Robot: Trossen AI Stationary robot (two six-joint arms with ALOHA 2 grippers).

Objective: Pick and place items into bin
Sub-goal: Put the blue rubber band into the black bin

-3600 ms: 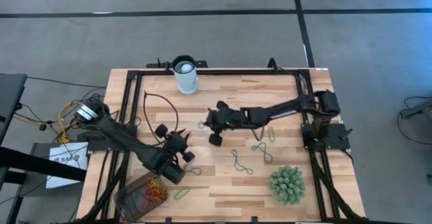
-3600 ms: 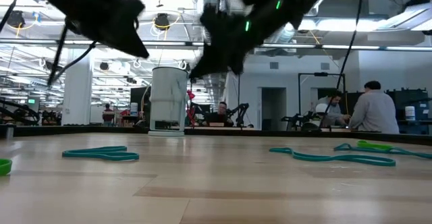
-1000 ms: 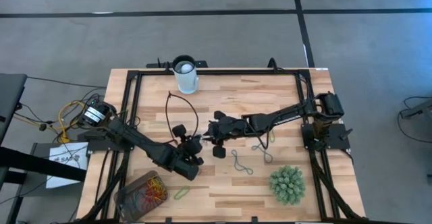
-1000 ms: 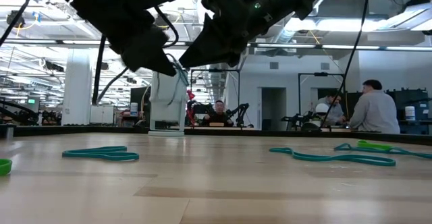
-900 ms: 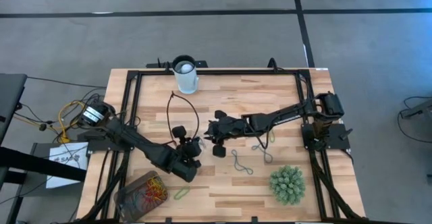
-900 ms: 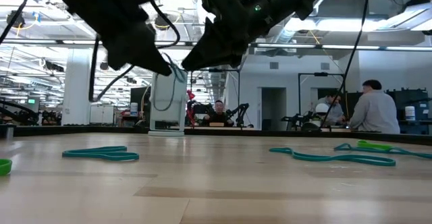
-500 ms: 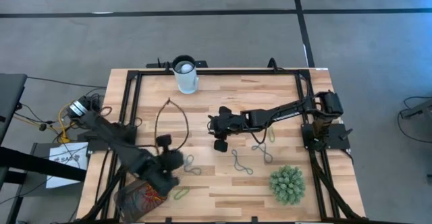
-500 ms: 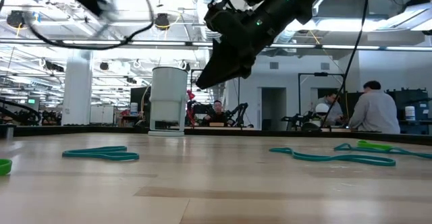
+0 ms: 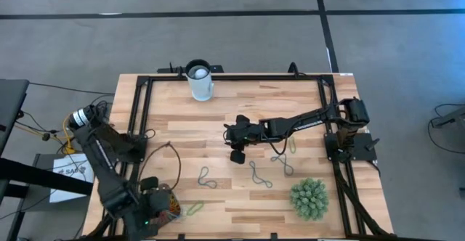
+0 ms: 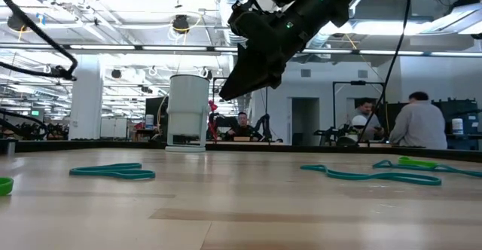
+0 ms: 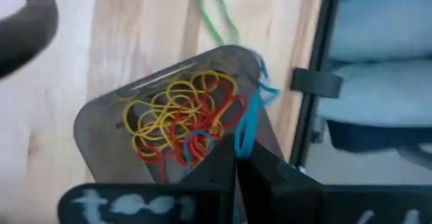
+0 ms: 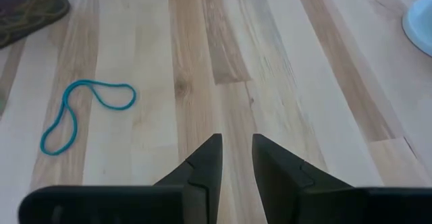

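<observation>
My left gripper (image 11: 236,158) hangs over the bin (image 11: 101,116), a brownish-grey container at the table's near left corner (image 9: 173,206), and is shut on a blue band (image 11: 244,140). Yellow, red and blue bands (image 11: 179,113) lie piled inside the bin. My right gripper (image 12: 236,150) hovers open and empty above the table's middle (image 9: 229,141). Loose bands lie flat on the wood: a teal one (image 9: 205,177), two more to its right (image 9: 259,174) (image 9: 283,161), and a green one (image 9: 195,208) beside the bin. My left gripper pinches the blue band between its two fingers at one end of the loop (image 11: 241,150). The fingers point down from above. The band's free part (image 11: 260,82) trails over the bin's rim, lifted clear of the table.
A white cup (image 9: 200,81) stands at the far edge. A spiky green plant ball (image 9: 309,197) sits near the right near corner, and a green band (image 9: 293,145) lies to the right of my right gripper. A black frame (image 9: 138,125) borders the table. People sit in the room beyond (image 10: 414,122).
My left gripper, which stood close against my right gripper over the table's middle, has swung toward the near left corner with the blue band and now hangs over the bin. My right gripper has drawn back slightly toward the far right.
</observation>
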